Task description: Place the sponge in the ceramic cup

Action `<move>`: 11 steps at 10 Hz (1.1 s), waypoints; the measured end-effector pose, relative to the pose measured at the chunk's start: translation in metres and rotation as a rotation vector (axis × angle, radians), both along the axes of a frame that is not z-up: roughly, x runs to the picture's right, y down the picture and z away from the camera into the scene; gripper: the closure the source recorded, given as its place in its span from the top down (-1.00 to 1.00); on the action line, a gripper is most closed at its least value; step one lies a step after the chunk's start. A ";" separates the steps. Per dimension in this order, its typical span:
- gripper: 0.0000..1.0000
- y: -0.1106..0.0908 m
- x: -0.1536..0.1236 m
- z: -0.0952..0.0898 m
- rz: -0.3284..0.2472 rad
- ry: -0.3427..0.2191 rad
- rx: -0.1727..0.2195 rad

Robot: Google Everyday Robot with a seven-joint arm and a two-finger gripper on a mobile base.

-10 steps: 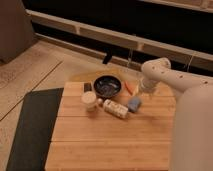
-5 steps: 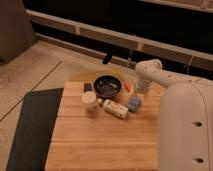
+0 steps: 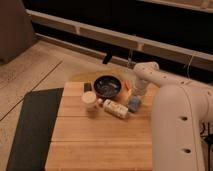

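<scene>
The blue-grey sponge (image 3: 134, 104) lies on the wooden table (image 3: 100, 140) a little right of its middle. The cream ceramic cup (image 3: 90, 101) stands upright left of centre, in front of the dark bowl (image 3: 107, 86). My gripper (image 3: 135, 93) hangs at the end of the white arm, just above and behind the sponge, very close to it. Whether it touches the sponge cannot be made out. The cup is two or three hand widths to the left of the gripper.
A cream carton-like box (image 3: 116, 109) lies on its side between cup and sponge. A small orange object (image 3: 129, 85) sits right of the bowl. A dark mat (image 3: 32, 125) lies on the floor left of the table. My white arm body (image 3: 180, 125) fills the right side.
The arm has swung left and down, bringing the gripper closer over the sponge. The objects on the table have not moved.
</scene>
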State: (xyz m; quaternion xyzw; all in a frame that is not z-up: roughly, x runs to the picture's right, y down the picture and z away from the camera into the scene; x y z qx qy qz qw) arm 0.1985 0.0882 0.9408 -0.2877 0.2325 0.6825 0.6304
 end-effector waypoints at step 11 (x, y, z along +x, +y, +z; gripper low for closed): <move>-1.00 -0.078 0.032 -0.030 -0.037 0.093 0.147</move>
